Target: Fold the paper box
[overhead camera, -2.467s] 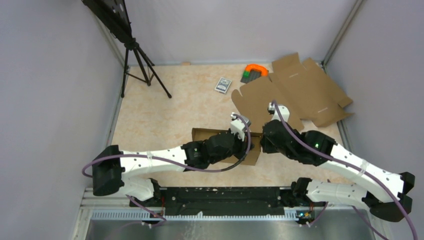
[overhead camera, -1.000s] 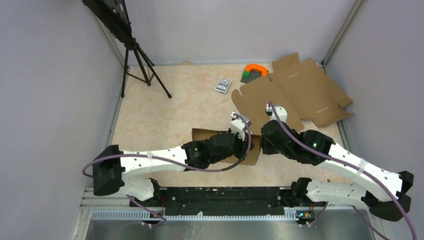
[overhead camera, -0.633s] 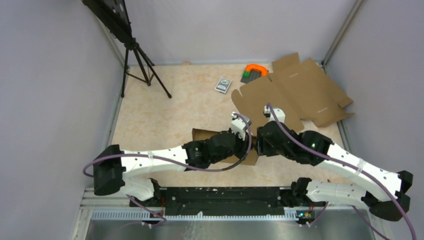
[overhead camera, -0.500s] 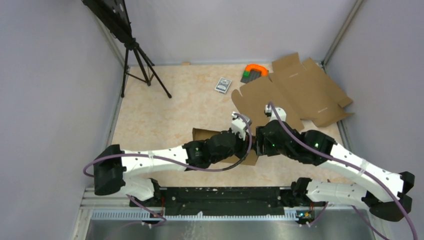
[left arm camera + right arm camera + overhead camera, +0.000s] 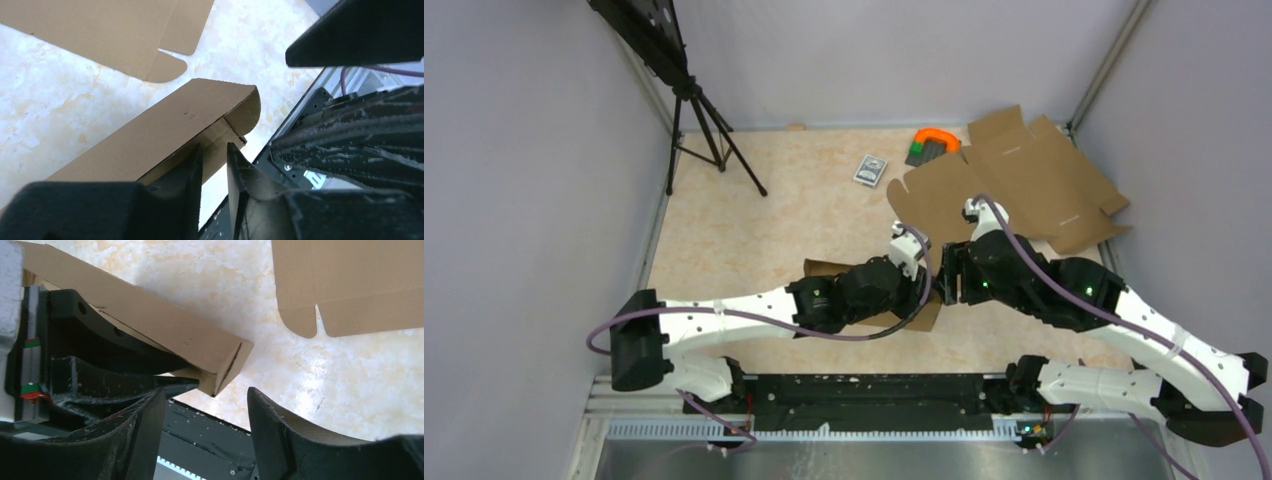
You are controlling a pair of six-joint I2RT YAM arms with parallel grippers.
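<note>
The paper box [image 5: 822, 268] is a shallow brown cardboard shape lying on the table near the front, mostly covered by my left arm. In the left wrist view its long wall [image 5: 150, 135] runs up to a rounded end flap. My left gripper [image 5: 214, 147] sits at that end with its jaws a narrow gap apart, the cardboard just beyond the tips and nothing pinched. My right gripper [image 5: 206, 390] stands wide open just off the box's corner [image 5: 220, 365], not touching it. In the top view, the left gripper [image 5: 927, 288] and the right gripper [image 5: 946, 285] face each other.
A second flat cardboard blank [image 5: 1014, 185] lies spread at the back right. Near it are a small grey card pack [image 5: 870, 169] and an orange and green object [image 5: 934, 143]. A black tripod [image 5: 709, 130] stands at the back left. A black rail [image 5: 874, 385] runs along the near edge.
My right gripper has opened wide and drawn back from the box's end, its arm lifting to the right. My left gripper's jaws have parted slightly. The box has barely shifted.
</note>
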